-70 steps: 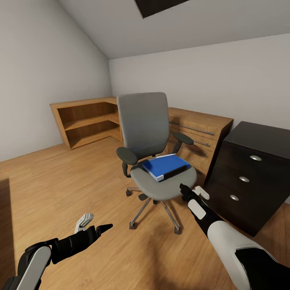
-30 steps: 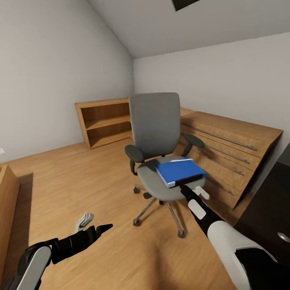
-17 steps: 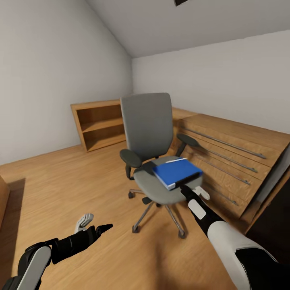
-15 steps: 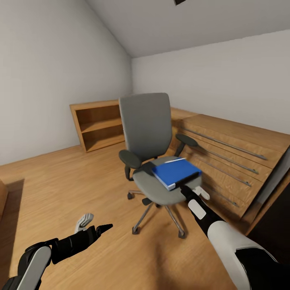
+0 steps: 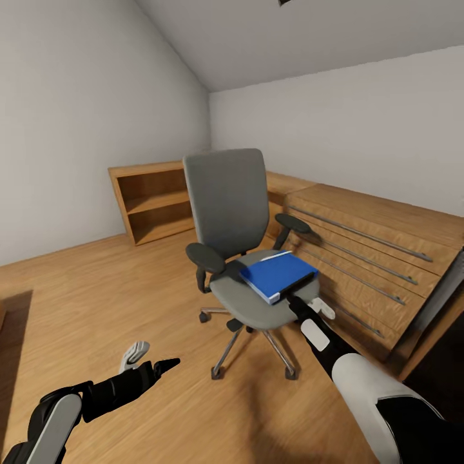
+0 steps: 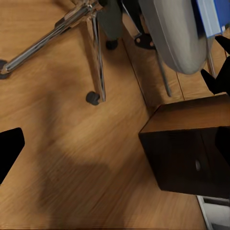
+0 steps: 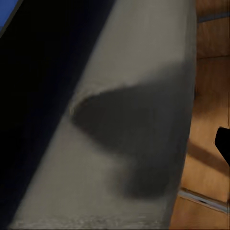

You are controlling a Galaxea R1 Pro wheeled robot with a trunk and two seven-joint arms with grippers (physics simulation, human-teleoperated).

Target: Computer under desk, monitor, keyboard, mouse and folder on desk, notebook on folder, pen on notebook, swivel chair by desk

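One swivel chair (image 5: 238, 238) stood on the wooden floor (image 5: 96, 303): grey seat and tall grey back, two black rounded armrests, chrome star base on castors. One folder (image 5: 278, 276) lay flat on the seat toward its front right edge, bright blue with white page edges and a dark spine side facing the robot. A thin pale stick lay along the folder's far edge; could not tell what it was. No brands, labels or writing readable anywhere.

Behind the chair: one light wooden shelf unit (image 5: 154, 196) with two open bays, and one wooden drawer unit (image 5: 367, 251) with four long metal rails.

Two grippers counted. Right gripper (image 5: 301, 304) sat at the seat's front edge, just beside the folder's near corner; fingers appeared spread, with nothing between them. Left gripper (image 5: 153, 358) hung low over the floor, well apart from the chair, fingers parted and empty.

Left wrist view showed one dark cabinet (image 6: 191, 143) beside the chair's chrome legs.
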